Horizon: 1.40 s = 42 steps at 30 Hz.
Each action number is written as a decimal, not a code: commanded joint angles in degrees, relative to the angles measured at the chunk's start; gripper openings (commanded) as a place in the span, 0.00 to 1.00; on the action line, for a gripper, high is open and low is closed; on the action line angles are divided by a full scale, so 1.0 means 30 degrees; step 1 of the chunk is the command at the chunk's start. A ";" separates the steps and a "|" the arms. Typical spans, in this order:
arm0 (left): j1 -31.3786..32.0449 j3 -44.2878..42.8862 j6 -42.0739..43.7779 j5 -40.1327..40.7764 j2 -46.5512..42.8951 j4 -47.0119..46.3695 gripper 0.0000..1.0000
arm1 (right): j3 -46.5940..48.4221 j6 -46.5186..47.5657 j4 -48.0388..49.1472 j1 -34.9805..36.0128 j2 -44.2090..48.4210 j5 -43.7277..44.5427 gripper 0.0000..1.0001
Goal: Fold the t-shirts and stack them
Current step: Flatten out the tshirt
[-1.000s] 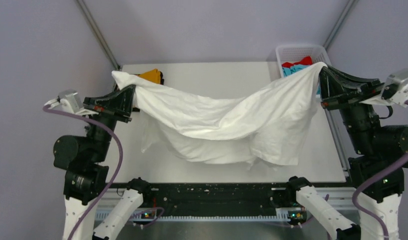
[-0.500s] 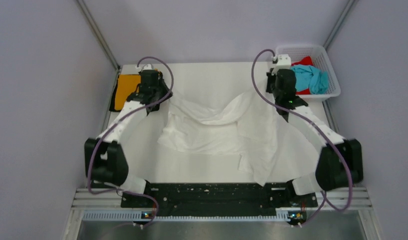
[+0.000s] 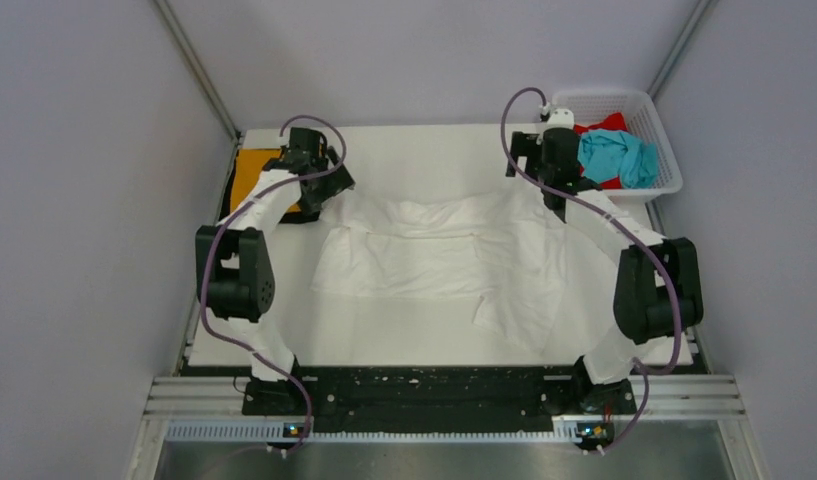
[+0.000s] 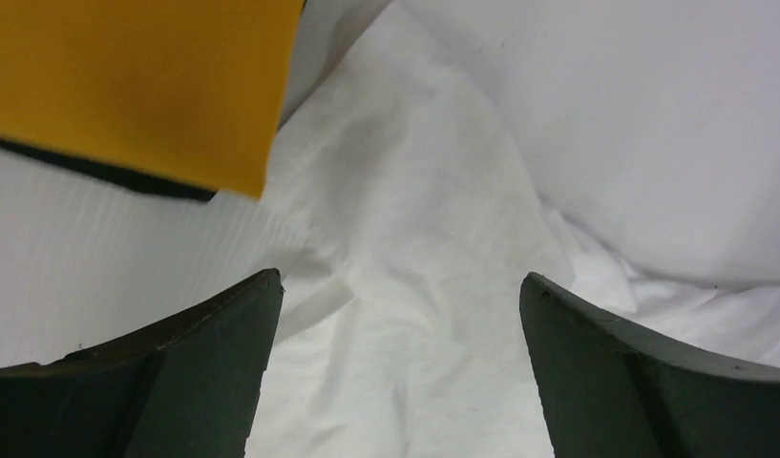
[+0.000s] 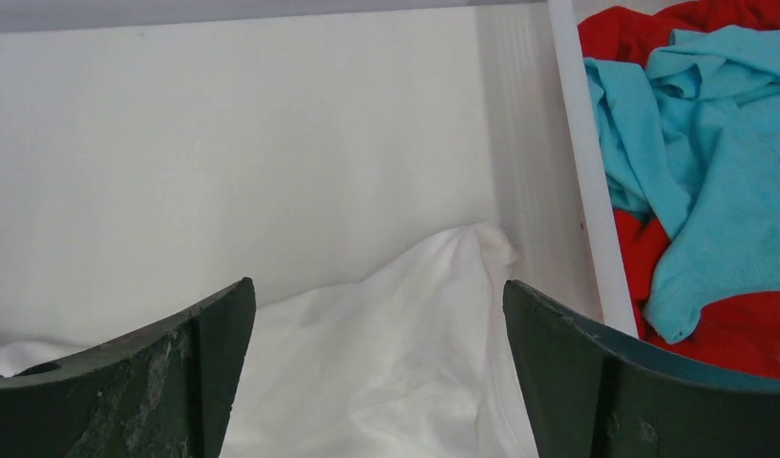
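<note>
The large white soft cloth t-shirt (image 3: pixel 434 255), judged light and limp, is spread rumpled across the white table (image 3: pixel 434 160) and best pinched at its far corners, above which the left gripper (image 4: pixel 400 279) and right gripper (image 5: pixel 378 286) are held open, empty.

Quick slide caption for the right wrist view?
Open right tool over the white t-shirt, beside the basket holding a teal t-shirt and red t-shirt.

Bright, even overhead light, soft shadows (wrist views slightly blurred up close), no glare.
</note>
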<state>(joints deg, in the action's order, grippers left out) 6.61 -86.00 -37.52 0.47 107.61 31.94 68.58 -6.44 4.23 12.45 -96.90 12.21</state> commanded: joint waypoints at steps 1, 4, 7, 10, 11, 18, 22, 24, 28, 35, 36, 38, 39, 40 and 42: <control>-0.0036 0.3211 -0.0342 0.2346 -0.4461 0.0942 0.99 | -0.2000 -0.2336 -0.0708 -0.0081 0.3330 -0.2021 0.99; -0.0048 0.6080 -0.1004 0.3748 -0.7150 0.1790 0.99 | -0.4014 -0.4101 -0.0398 -0.0096 0.4969 -0.2436 0.99; -0.0174 0.9150 -0.2006 0.4377 -0.9185 0.2274 0.99 | -0.4867 -0.5334 -0.1604 -0.0109 0.5948 -0.1261 0.99; -0.0319 1.1451 -0.3005 0.4226 -1.0532 0.2279 0.99 | -0.5184 -0.5853 -0.2418 -0.0106 0.6393 -0.1563 0.99; -0.0364 1.2019 -0.3243 0.4233 -1.0771 0.2247 0.99 | -0.5279 -0.5995 -0.2440 -0.0114 0.6456 -0.1778 0.99; -0.0856 1.2812 -0.3773 0.3717 -0.9986 0.2817 0.89 | -0.5720 -0.5517 -0.2066 -0.0106 0.6465 -0.3308 0.99; -0.0856 1.2788 -0.3993 0.2673 -0.8830 0.2493 0.83 | -0.5771 -0.5446 -0.2241 -0.0127 0.6533 -0.3367 0.99; -0.0856 1.2814 -0.3868 0.2397 -0.8359 0.2401 0.81 | -0.5858 -0.5430 -0.2230 -0.0107 0.6599 -0.3228 0.99; -0.0860 1.2747 -0.3805 0.2332 -0.7476 0.2270 0.74 | -0.5936 -0.5384 -0.2230 -0.0106 0.6608 -0.3118 0.99; -0.0828 1.2235 -0.3787 0.2376 -0.6091 0.2133 0.58 | -0.5974 -0.5384 -0.2229 -0.0107 0.6635 -0.3142 0.99; -0.0805 1.2223 -0.3762 0.2339 -0.5942 0.2086 0.56 | -0.5968 -0.5376 -0.2226 -0.0106 0.6662 -0.3093 0.99; -0.0798 1.2215 -0.3683 0.2384 -0.5636 0.2026 0.55 | -0.5984 -0.5383 -0.2264 -0.0110 0.6716 -0.3018 0.99; -0.0798 1.2155 -0.3665 0.2377 -0.5439 0.1985 0.54 | -0.5984 -0.5387 -0.2275 -0.0121 0.6727 -0.3037 0.99; -0.0798 1.2107 -0.3593 0.2328 -0.5260 0.1921 0.53 | -0.5987 -0.5384 -0.2261 -0.0115 0.6747 -0.3079 0.99; -0.0798 1.2041 -0.3462 0.2135 -0.4904 0.1509 0.50 | -0.6030 -0.5384 -0.2263 -0.0109 0.6769 -0.3116 0.99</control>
<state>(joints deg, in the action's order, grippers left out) 4.19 -49.89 -48.05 7.31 89.25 40.71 50.96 -22.35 -3.14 12.32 -78.91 2.94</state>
